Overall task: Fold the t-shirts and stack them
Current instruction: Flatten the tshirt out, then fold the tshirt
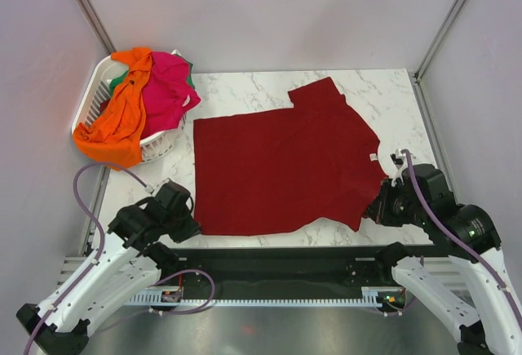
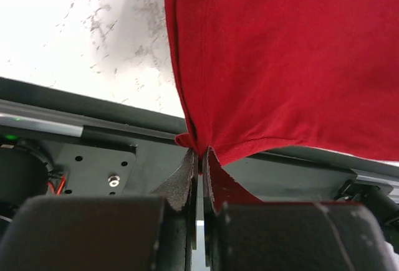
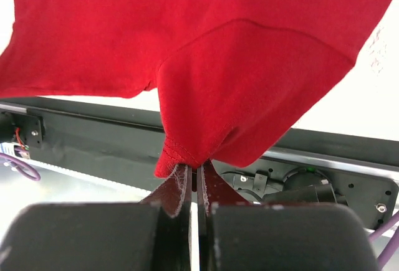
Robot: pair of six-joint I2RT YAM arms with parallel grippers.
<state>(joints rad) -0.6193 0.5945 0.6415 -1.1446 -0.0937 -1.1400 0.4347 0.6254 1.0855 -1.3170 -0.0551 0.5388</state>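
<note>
Now | dark red t-shirt [image 1: 277, 167] flat, plain | left claw [image 2: 199, 156] pinching its corner | right claw [image 3: 196, 170] pinching its sleeve

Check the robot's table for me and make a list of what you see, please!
Surface: white marbled table.
Job's things: dark red t-shirt spread out in the middle; orange t-shirt and pink t-shirt heaped in the white basket at the far left corner.
Clutter: nothing seen.
Grippers: left gripper shut on the dark red t-shirt's near left corner; right gripper shut on its near sleeve.
Cables: a purple cable loops along each arm.
Surroundings: plain pale walls.
</note>
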